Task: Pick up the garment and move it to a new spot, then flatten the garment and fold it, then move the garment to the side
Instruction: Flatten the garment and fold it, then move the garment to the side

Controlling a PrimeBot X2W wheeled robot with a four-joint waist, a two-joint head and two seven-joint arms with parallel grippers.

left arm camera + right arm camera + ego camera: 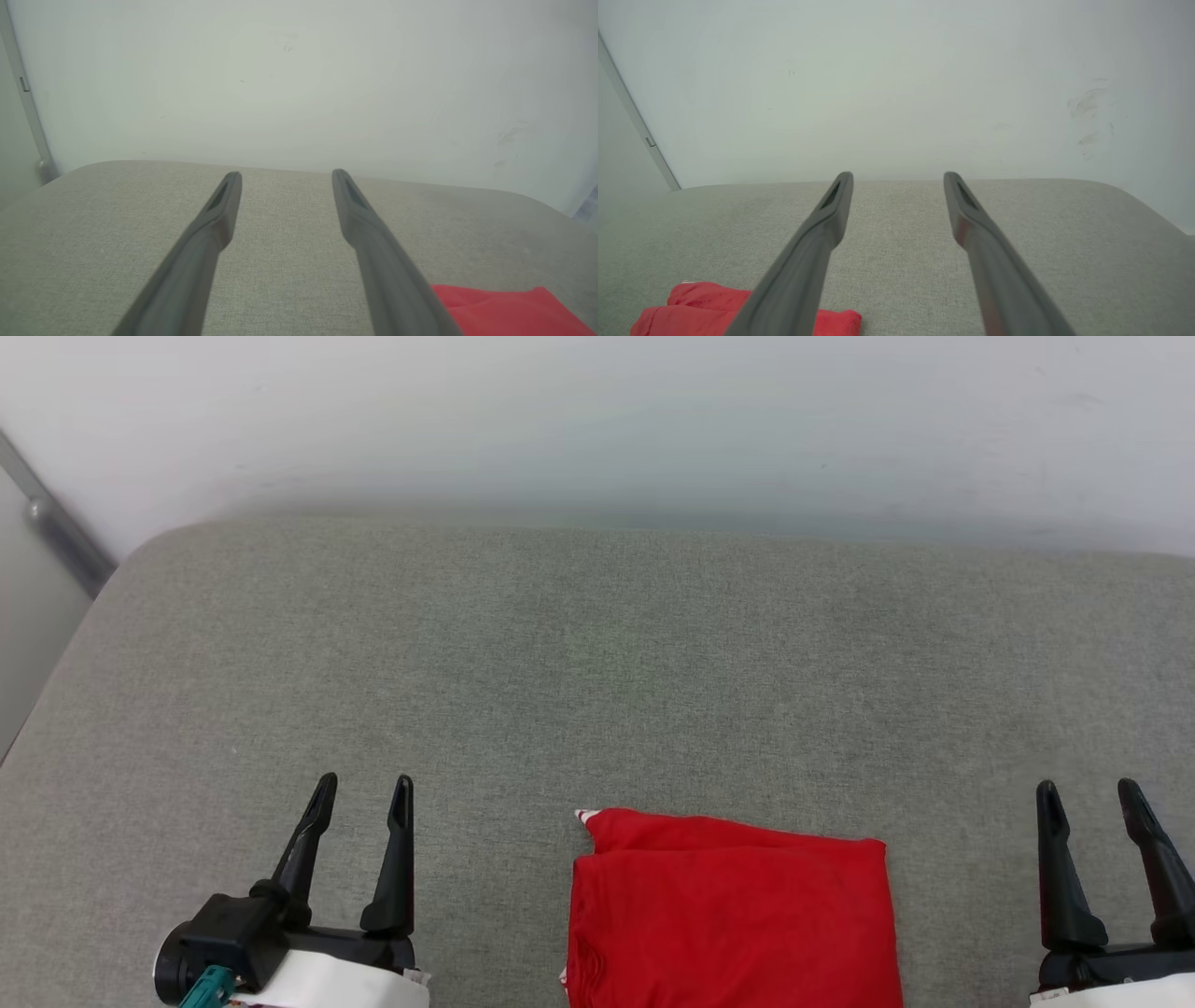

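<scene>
Folded red garment lies flat on grey cushion at near edge, between left gripper and right gripper; both sets of fingers spread apart, empty, clear of cloth.

Soft matt red cloth garment lies on coarse grey woven upholstery.

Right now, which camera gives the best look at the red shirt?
The head view: the red shirt lies folded on the grey cushion, nearly whole, cut off only at the bottom edge. The left wrist view catches one corner; the right wrist view an end, partly behind a finger.
</scene>
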